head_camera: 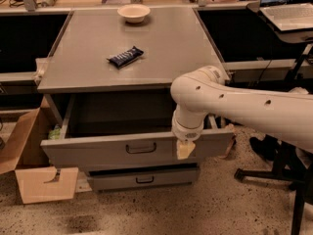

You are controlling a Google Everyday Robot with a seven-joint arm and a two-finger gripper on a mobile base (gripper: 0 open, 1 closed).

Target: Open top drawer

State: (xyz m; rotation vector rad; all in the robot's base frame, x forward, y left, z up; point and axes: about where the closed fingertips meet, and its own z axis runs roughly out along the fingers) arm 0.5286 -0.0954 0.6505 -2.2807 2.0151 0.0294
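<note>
The top drawer [98, 153] is a wide grey metal drawer that stands pulled out from the cabinet, its deep, dark tray open to view. Its small dark loop handle [141, 148] is at the centre of the front. My gripper [185, 149] hangs from the white arm and points down. Its pale tan tip is in front of the drawer front, to the right of the handle and apart from it. A lower grey drawer [144, 179] with a like handle shows beneath, slightly open.
On the grey cabinet top [161, 48] lie a dark wrapped snack bar [125, 56] and a pale bowl [133, 12]. An open cardboard box [29, 155] stands on the floor at the left. A laptop [288, 4] and a black chair base [274, 175] are at the right.
</note>
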